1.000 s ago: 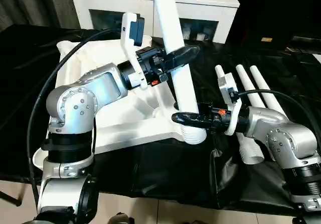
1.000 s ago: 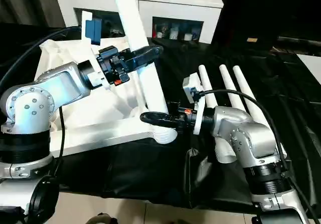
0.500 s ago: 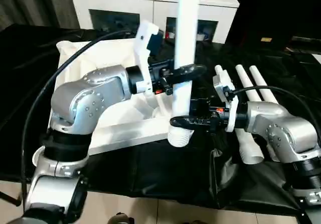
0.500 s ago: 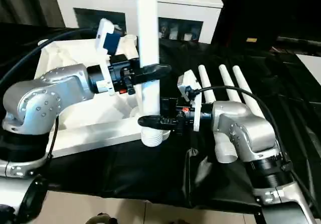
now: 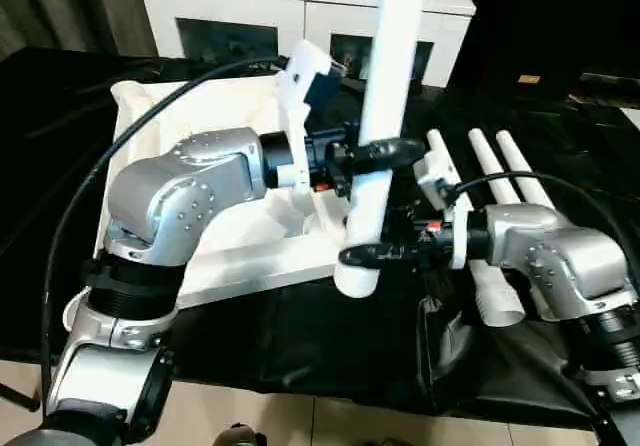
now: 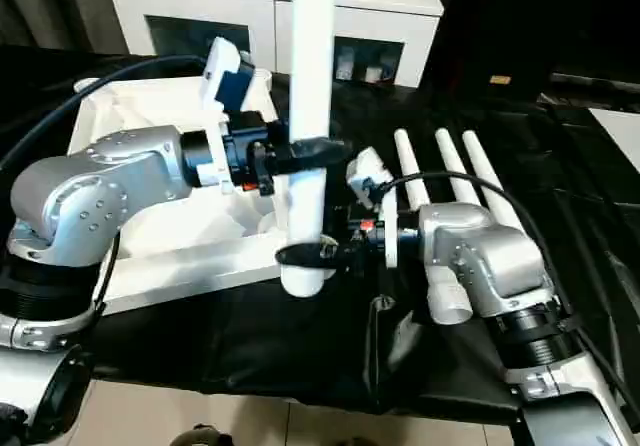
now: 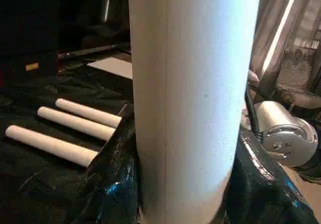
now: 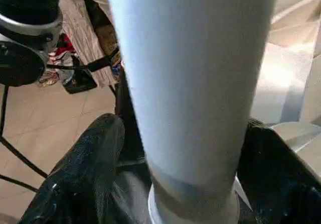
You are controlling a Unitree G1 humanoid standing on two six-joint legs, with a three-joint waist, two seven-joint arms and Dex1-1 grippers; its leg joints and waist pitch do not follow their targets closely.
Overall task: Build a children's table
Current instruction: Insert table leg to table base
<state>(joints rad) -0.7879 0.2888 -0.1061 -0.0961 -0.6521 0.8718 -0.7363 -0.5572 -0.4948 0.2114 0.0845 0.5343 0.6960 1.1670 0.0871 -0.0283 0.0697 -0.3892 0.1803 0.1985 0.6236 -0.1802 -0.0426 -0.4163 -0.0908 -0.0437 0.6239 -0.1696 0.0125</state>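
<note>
Above near edge of white ribbed plastic tabletop point(image 5: 190, 181): long white tapered tube leg point(image 5: 385, 116) near upright, top tilted slightly right. Left gripper point(image 5: 385, 153) clamps mid-shaft; right gripper point(image 5: 375, 256), fingers spread around wide lower end. Corner socket lies left of leg's base.

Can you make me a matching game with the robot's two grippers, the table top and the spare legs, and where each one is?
Things:
1. left gripper
2. right gripper
3. tabletop
4. three spare legs

Places:
A. lying side by side on the black cloth
B. around the upright leg, halfway up
C. at the upright leg's bottom end
D. lying on the black cloth behind the left arm

Pairs: 1-B, 2-C, 3-D, 4-A
</note>
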